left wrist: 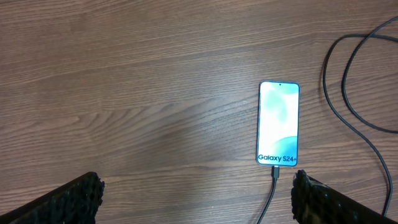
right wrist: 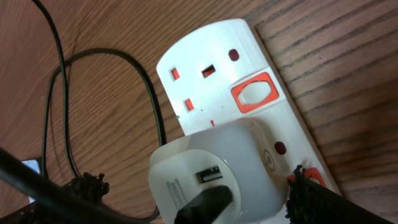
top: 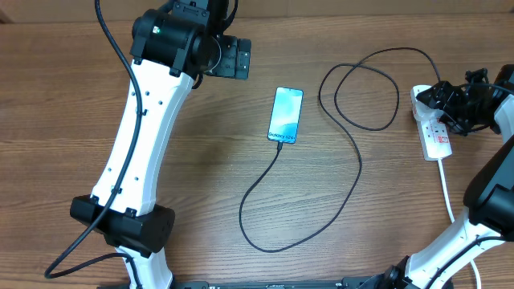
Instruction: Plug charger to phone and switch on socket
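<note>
Starting at the near side of the table (top: 193,185), the charger (top: 359,164) lies in a slack loop. It has enough free length that nothing pulls on either end.

Further in, the phone (left wrist: 278,124) lies flat near the middle of the table, screen up and lit. The charger's small tip is seated in the phone's lower edge, so the plugging step reads as done.

To the right, the socket (right wrist: 249,68) lies near the table's edge, its white cord (top: 444,189) trailing toward the near side. A white adapter (right wrist: 217,168) fills one outlet, and the black cable enters its face.

The right end effector (right wrist: 199,199) hovers over that adapter, released, with fingers spread to either side and gripping nothing. A red-framed switch (right wrist: 301,175) shows just beside the adapter, mostly hidden behind one finger. It probably serves this outlet, which would explain the hover. Whether it is on cannot be told.

Farthest off, the left end effector (left wrist: 196,205) hangs released above bare wood beyond the phone, clear of the work.
</note>
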`<control>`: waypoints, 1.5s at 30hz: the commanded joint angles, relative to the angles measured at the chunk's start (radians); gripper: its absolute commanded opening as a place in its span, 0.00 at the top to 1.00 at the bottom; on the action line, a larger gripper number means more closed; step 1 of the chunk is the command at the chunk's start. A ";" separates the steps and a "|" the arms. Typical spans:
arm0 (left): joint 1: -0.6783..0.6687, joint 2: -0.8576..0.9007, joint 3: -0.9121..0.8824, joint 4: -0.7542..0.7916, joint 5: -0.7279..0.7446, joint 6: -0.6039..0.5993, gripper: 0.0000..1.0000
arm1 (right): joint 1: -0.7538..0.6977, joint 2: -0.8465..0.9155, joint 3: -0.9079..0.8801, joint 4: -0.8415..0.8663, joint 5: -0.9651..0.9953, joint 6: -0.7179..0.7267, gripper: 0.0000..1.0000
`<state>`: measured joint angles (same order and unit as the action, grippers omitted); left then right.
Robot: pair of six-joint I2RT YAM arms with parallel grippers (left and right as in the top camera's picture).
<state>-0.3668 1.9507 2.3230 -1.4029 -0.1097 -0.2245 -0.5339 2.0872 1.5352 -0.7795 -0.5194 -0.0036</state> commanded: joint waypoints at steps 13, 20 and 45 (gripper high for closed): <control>0.000 0.007 -0.003 0.000 -0.013 0.023 0.00 | 0.011 0.002 -0.011 -0.005 -0.032 -0.005 0.03; 0.000 0.007 -0.003 0.000 -0.013 0.023 0.00 | 0.011 0.002 -0.036 0.012 -0.020 -0.001 0.02; 0.000 0.007 -0.003 0.000 -0.013 0.023 0.00 | 0.020 0.002 -0.042 -0.031 -0.043 0.002 0.03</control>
<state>-0.3668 1.9507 2.3230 -1.4029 -0.1097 -0.2245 -0.5343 2.0861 1.5219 -0.7856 -0.5278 -0.0082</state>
